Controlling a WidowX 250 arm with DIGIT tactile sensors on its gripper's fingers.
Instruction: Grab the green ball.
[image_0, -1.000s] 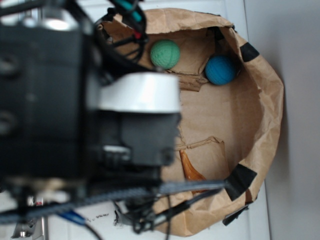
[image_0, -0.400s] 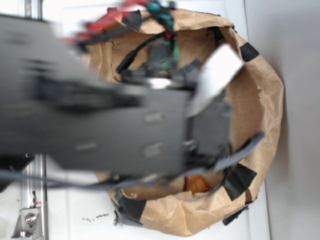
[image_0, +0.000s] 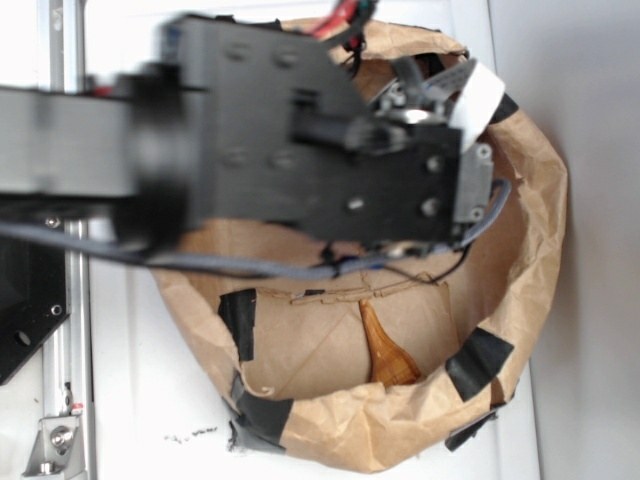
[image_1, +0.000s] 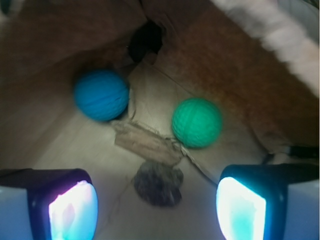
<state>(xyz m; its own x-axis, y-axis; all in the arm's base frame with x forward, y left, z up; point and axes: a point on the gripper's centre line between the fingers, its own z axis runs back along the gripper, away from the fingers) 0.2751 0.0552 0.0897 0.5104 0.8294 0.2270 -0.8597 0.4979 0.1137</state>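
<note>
Wrist view: gripper (image_1: 157, 207) is spread wide, nothing between the fingers; one glowing pad (image_1: 72, 210) sits lower left of frame, the other lower right. Both fingers hang above the brown paper floor, not touching either ball.

Green ball (image_1: 197, 122) sits right of center in the wrist view, on the paper floor, just above and a bit left of the lower-right finger, w/ clear gap to it. Blue ball (image_1: 102, 95) is upper left of center, well apart from the green one. Between them and slightly lower lies a torn paper flap (image_1: 147, 143), running diagonally; blue ball looks just beside its upper left end. Below the flap, a dark gray roundish patch (image_1: 159, 185), center bottom; can't tell what it is, too blurry. Dark hole or shadow at top center where the paper walls meet.

Exterior view: black arm (image_0: 300, 150) comes in from left and covers the upper half of the paper bag (image_0: 530, 230), so both balls are hidden there. Bag is crumpled brown paper w/ black tape (image_0: 480, 362) patches on the rim. An orange-brown wooden piece (image_0: 385, 350) lies on the bag floor, lower center. Bag rests on a white table (image_0: 130, 390); metal rail (image_0: 65, 330) along left edge.
</note>
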